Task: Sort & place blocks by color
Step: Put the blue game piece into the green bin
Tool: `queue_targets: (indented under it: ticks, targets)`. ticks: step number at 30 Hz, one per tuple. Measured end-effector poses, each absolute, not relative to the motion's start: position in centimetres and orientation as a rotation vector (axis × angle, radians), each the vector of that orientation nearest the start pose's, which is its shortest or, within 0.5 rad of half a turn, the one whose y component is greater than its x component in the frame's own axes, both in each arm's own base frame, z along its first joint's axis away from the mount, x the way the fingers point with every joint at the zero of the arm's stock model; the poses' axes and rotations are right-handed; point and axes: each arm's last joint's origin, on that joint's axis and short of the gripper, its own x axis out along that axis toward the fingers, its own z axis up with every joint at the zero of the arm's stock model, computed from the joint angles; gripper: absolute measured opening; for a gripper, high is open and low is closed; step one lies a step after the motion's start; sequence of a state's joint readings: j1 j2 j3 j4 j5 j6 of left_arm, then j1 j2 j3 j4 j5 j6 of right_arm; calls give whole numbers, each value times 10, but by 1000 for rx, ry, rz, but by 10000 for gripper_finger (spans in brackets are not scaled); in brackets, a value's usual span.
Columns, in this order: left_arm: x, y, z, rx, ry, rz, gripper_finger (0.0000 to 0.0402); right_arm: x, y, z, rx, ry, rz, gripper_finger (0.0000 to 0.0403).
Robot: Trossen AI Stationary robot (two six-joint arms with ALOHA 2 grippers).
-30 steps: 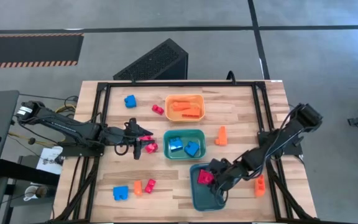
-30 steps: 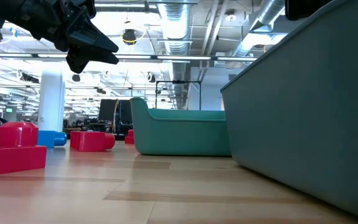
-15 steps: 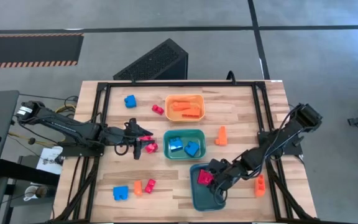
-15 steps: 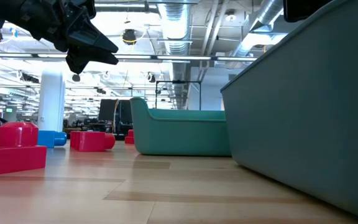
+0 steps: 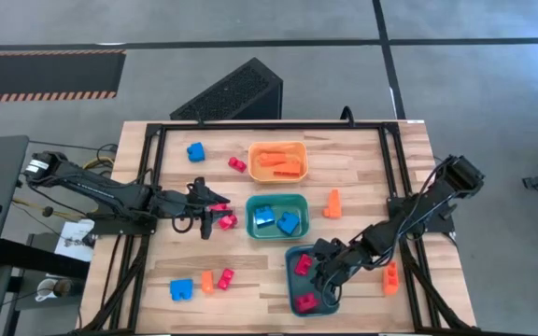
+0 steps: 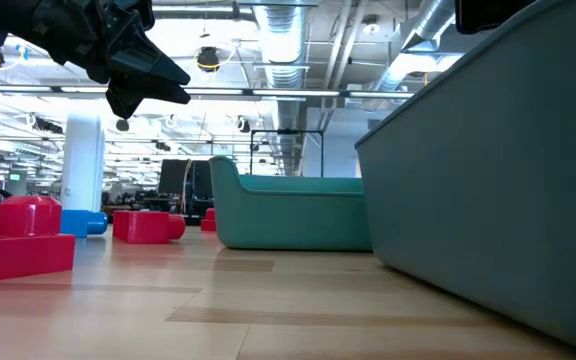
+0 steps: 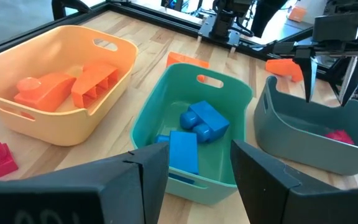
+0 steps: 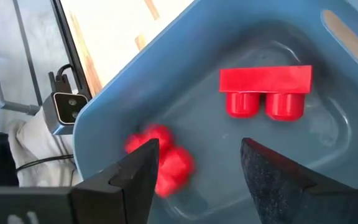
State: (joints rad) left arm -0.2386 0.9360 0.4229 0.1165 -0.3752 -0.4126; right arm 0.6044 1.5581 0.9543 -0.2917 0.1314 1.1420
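My right gripper [image 5: 325, 278] hangs open over the dark teal tray [image 5: 292, 285], with nothing between its fingers in the right wrist view [image 8: 197, 165]. Two red blocks lie in that tray: one studded [image 8: 266, 92], one blurred [image 8: 160, 158]. My left gripper [image 5: 210, 216] is open and hovers above the table left of the green tray [image 5: 299, 203], beside a red block [image 5: 225, 222]. The green tray holds blue blocks [image 7: 194, 127]. The orange tray [image 5: 299, 152] holds orange blocks [image 7: 67, 87].
Loose blocks lie on the table: blue [image 5: 195, 151] and red [image 5: 238, 164] at the far left, orange [image 5: 332, 203] right of the green tray, orange [image 5: 391, 276] at the right, and blue [image 5: 181, 289], orange [image 5: 207, 281] and red [image 5: 225, 277] near the front left.
A red block that showed at my right gripper's fingers now lies in the near part of the dark teal tray, below the gripper. A second red block shows in the tray's far part. Both arms have kept their places.
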Motion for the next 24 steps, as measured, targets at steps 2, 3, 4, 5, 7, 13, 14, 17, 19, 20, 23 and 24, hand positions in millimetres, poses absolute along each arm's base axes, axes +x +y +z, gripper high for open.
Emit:
queue_targets:
  ticks: [2, 3, 4, 5, 7, 13, 14, 17, 19, 20, 23, 24]
  targets:
    - [191, -35, 212, -287, 344, 210, 159, 260, 173, 202, 729, 964, -97, 245]
    - [191, -36, 212, -287, 344, 210, 159, 261, 172, 202, 725, 957, -107, 243]
    - [191, -36, 212, -287, 344, 210, 159, 261, 171, 202, 715, 946, -116, 241]
    - [191, -36, 212, -287, 344, 210, 159, 262, 170, 202, 702, 935, -122, 239]
    - [191, -36, 212, -287, 343, 210, 159, 263, 168, 202, 678, 919, -130, 235]
    - [191, -35, 212, -287, 343, 210, 159, 277, 169, 226, 628, 680, 15, 217]
    - [191, -35, 212, -287, 343, 211, 159, 279, 170, 234, 607, 608, 53, 214]
    - [191, -35, 212, -286, 343, 211, 159, 283, 172, 255, 507, 427, 165, 204]
    - [191, -35, 212, -284, 342, 210, 159, 283, 171, 268, 435, 331, 197, 196]
    - [191, -35, 212, -283, 343, 210, 159, 282, 170, 273, 401, 290, 196, 192]
    - [191, -36, 212, -283, 343, 210, 159, 279, 166, 284, 301, 211, 159, 179]
    - [191, -36, 212, -283, 343, 210, 159, 278, 164, 287, 276, 194, 140, 175]
